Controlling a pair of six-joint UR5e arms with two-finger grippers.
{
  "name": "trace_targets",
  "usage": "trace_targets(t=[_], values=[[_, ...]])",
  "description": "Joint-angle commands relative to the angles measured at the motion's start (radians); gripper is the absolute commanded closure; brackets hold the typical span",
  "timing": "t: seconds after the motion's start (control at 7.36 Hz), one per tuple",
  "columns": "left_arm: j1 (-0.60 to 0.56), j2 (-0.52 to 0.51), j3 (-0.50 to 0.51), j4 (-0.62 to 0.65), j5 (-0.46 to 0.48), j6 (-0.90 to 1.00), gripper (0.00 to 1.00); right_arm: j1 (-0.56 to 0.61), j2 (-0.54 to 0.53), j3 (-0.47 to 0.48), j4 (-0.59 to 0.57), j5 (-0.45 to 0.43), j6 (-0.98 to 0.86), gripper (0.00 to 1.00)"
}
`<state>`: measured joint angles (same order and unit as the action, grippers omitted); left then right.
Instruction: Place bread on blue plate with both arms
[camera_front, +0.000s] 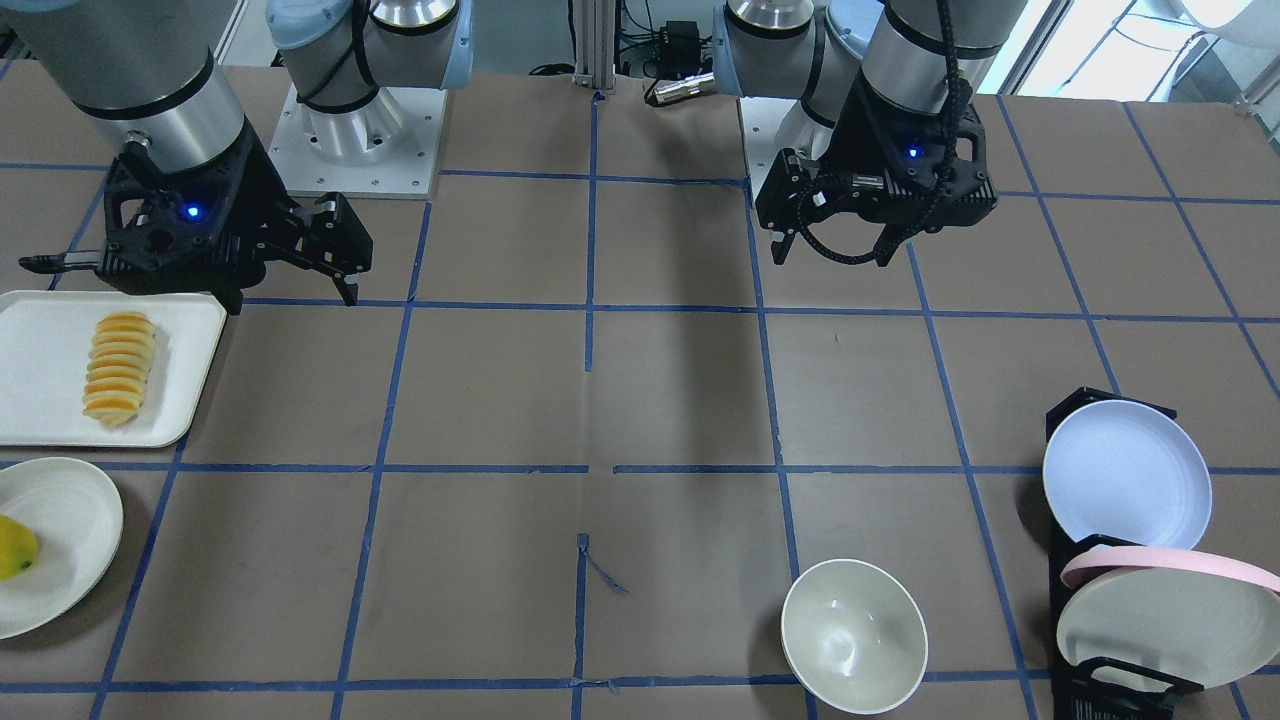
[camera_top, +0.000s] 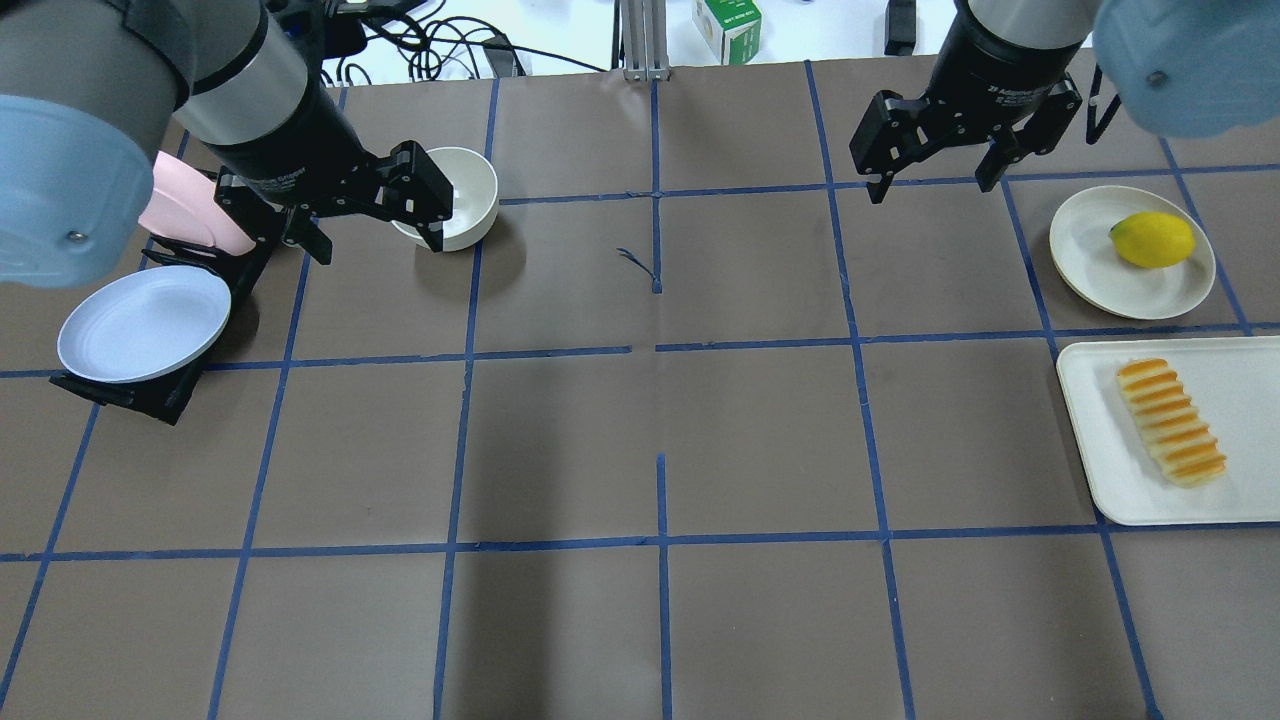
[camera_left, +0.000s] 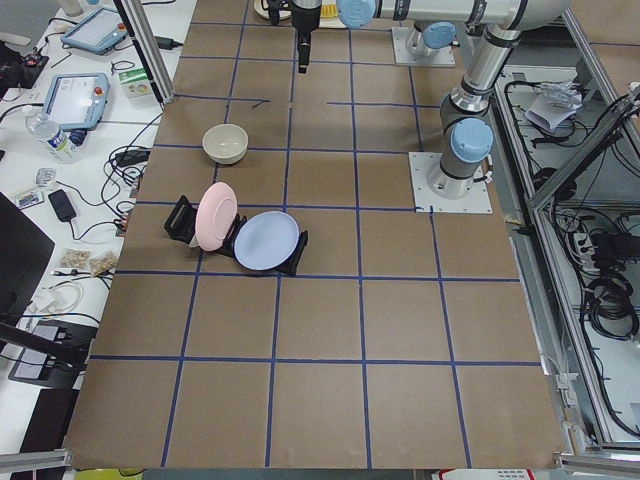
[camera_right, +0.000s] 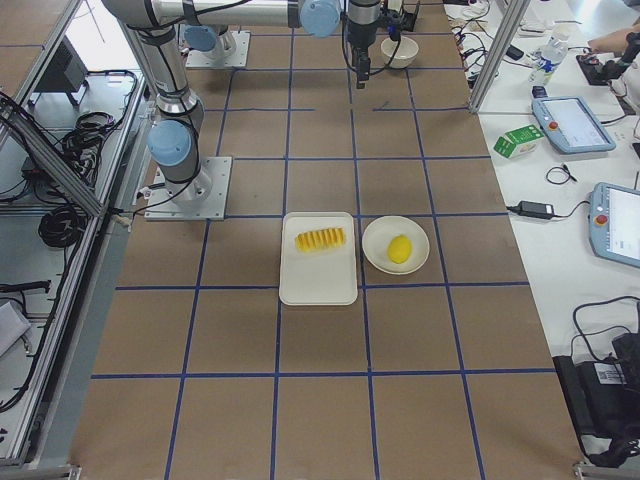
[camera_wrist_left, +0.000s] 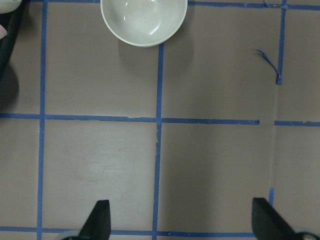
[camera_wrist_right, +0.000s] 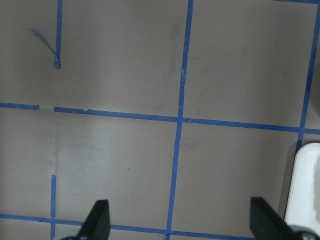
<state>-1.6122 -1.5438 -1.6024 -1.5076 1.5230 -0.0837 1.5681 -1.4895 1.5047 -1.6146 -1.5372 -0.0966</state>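
Observation:
The bread, a fanned orange-yellow loaf, lies on a white tray at the right edge; it also shows in the front view. The blue plate stands tilted in a black rack at the far left, also in the front view. My left gripper hangs open and empty above the table between the rack and a bowl. My right gripper hangs open and empty beyond the tray, well clear of the bread. Both wrist views show wide-open fingers over bare table.
An off-white bowl sits just beyond the left gripper. A pink plate and a cream plate stand in the rack behind the blue plate. A yellow fruit lies on a cream plate beyond the tray. The tray's edge shows in the right wrist view.

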Motion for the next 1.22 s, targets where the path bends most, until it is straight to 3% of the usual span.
trace_targets(t=[0.0,0.54,1.09], values=[[0.001,-0.001,0.002,0.018,0.005,0.002,0.0,0.0,0.0,0.0,-0.002,0.0,0.002,0.0],[0.006,-0.002,0.009,0.017,0.025,-0.004,0.0,-0.016,0.002,0.012,-0.004,-0.003,0.0,0.0],[0.006,-0.002,0.01,0.017,0.055,0.002,0.0,-0.176,0.0,0.08,-0.002,-0.012,-0.131,0.0]])
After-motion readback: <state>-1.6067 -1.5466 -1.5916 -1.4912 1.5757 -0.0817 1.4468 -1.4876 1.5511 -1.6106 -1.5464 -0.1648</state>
